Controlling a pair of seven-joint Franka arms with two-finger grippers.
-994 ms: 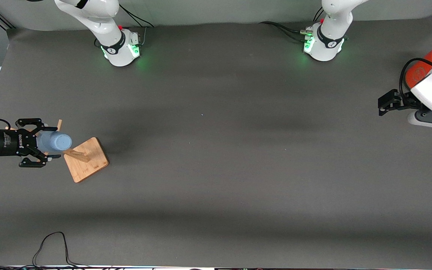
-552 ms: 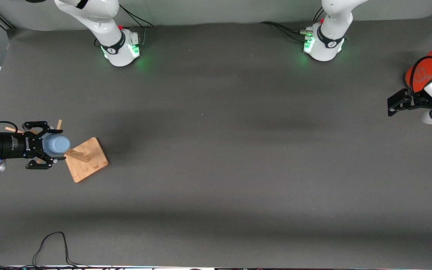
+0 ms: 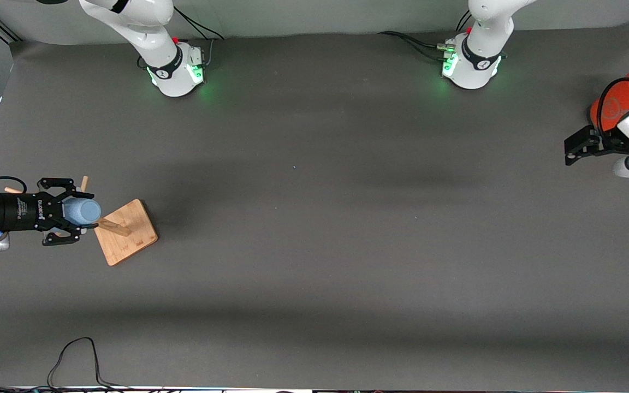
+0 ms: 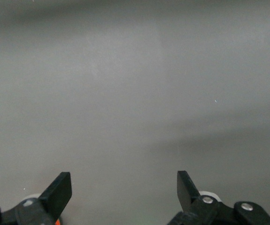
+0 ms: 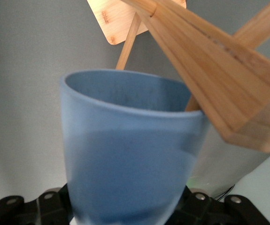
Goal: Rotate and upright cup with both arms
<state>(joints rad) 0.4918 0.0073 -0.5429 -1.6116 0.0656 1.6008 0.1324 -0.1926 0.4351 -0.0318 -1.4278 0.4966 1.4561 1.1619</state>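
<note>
While the right gripper (image 3: 77, 212) fingers are pinching the cup (image 3: 82, 211) on the wooden rack (image 3: 125, 231), rotating and uprighting are remaining; the left gripper (image 3: 570, 153) is waiting, fingers spread.

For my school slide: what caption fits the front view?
Right gripper closes around the blue cup on a wooden rack; left gripper waits open by an orange cylinder.

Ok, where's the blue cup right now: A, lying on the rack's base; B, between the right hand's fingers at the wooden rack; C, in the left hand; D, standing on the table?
B: the cup sits between the right hand fingers, at the wooden rack.
</note>
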